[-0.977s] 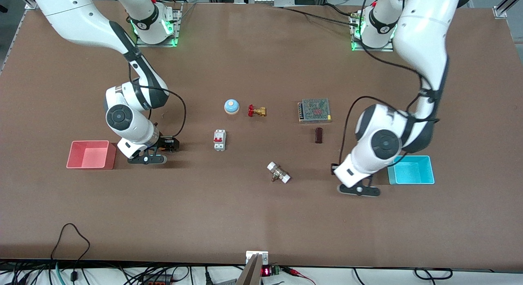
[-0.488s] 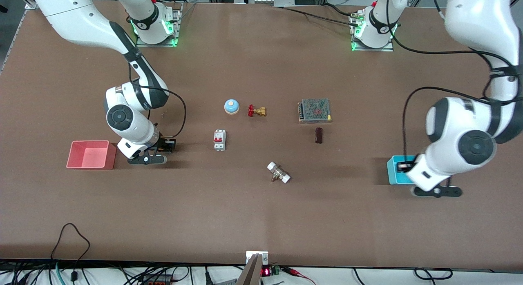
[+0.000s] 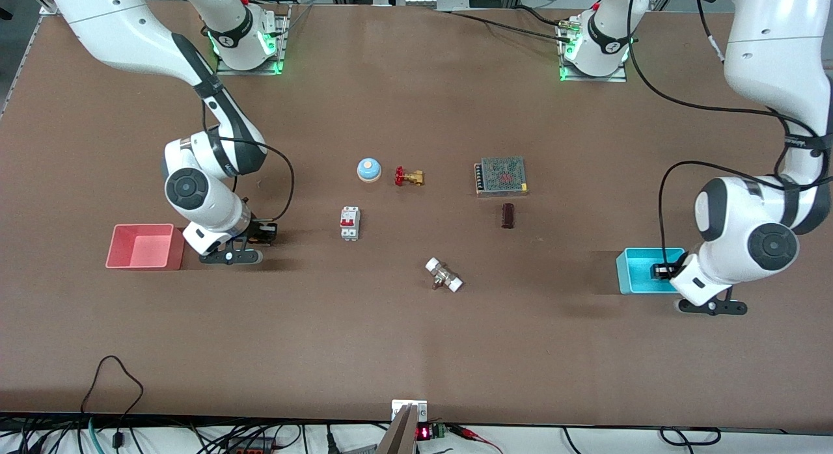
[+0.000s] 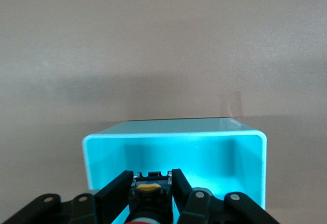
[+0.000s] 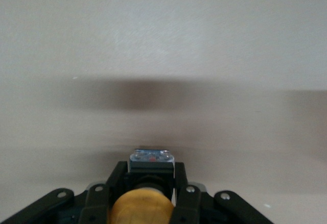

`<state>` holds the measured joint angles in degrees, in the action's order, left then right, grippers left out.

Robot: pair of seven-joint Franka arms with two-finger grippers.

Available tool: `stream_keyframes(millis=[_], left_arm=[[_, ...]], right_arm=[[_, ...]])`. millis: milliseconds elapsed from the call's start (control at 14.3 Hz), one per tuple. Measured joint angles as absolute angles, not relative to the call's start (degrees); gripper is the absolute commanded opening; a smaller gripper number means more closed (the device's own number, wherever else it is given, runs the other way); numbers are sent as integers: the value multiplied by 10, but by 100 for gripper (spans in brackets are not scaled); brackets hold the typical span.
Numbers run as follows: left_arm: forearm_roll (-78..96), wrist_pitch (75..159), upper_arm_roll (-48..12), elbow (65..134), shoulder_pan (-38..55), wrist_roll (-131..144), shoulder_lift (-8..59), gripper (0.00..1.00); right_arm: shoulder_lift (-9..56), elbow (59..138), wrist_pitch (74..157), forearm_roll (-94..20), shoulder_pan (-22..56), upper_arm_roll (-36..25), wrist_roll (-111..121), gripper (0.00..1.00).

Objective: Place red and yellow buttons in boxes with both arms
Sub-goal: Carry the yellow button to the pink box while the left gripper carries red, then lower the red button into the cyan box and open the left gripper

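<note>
Left wrist view shows the left gripper [image 4: 149,191] with its fingers [image 4: 113,193] clamped on the black base of a button [image 4: 148,194]; a red cap edge peeps out at the bottom of that picture, so this looks like the red one, though little of it shows. It hangs over the cyan box [image 4: 173,145], at the left arm's end of the table [image 3: 416,350]. The button's long axis seems to stand roughly upright, its base toward the box's open inside and its cap back toward the wrist.

The right gripper [image 5: 149,183] grips the yellow button [image 5: 140,206] with its fingers [image 5: 115,183] shut on the black base, cap toward the wrist, the axis again roughly upright. From the front view it sits low over bare table just beside the pink box [image 3: 144,246], not over it.

Both buttons are carried, neither dropped. I judge the left arm ready to let go, perhaps after a small drop lower. The right arm must first move across over its box, toward the right arm's end of the table, then part its fingers.
</note>
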<state>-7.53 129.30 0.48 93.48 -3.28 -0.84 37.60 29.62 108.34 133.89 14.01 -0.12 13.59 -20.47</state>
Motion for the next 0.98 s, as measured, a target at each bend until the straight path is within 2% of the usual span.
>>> stream_keyframes(millis=[140, 349, 419, 488, 558, 628, 977], left_arm=[[-75, 1331, 5, 964, -33, -10, 376, 21], [-75, 1349, 4, 982, -33, -11, 376, 27], [-75, 1353, 4, 985, -33, -12, 376, 53], [-75, 1354, 4, 986, -33, -12, 376, 74], [-75, 1354, 4, 987, -33, -13, 376, 90], [-75, 1355, 4, 987, -33, -13, 376, 100], [-75, 1333, 2, 979, -33, -14, 363, 100]], right_arm=[[267, 1044, 1260, 140, -12, 135, -179, 3], [208, 1029, 1206, 136, -50, 132, -110, 3], [195, 1029, 1200, 136, -71, 129, -78, 3], [190, 1030, 1200, 136, -91, 124, -47, 3], [191, 1031, 1201, 136, -108, 114, -19, 3], [194, 1032, 1205, 136, -122, 101, 6, 3], [257, 1038, 1305, 135, -139, 62, 48, 4]])
